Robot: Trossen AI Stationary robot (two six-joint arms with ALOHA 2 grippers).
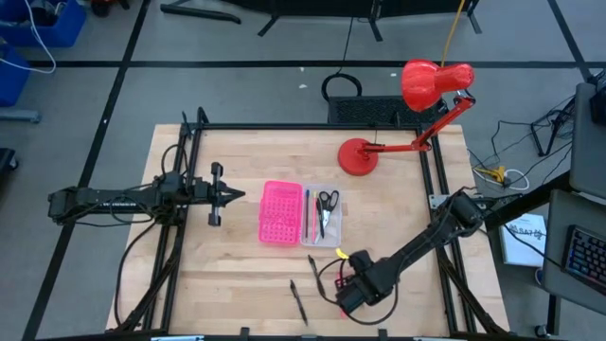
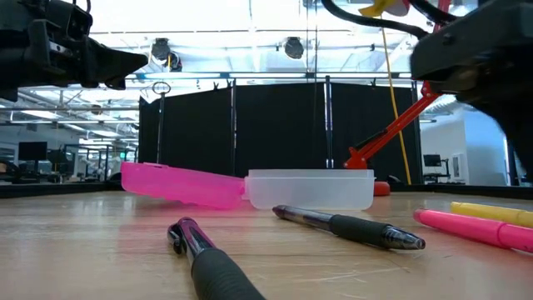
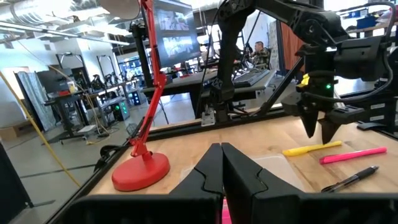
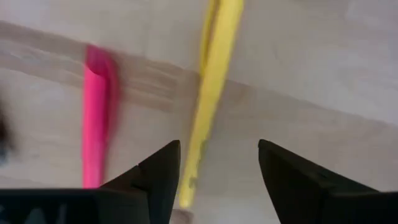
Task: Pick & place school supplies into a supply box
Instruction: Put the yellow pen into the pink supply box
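Reaching: right gripper over yellow pen, desk's 5 o'clock
Jaws: right wide, empty; left gripper closed, 9 o'clock
Box: supply box centre
Next: descend, straddle, close

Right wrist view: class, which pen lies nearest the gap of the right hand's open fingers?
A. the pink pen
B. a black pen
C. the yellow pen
C: the yellow pen runs down to the right hand, while the pink pen lies off to one side.
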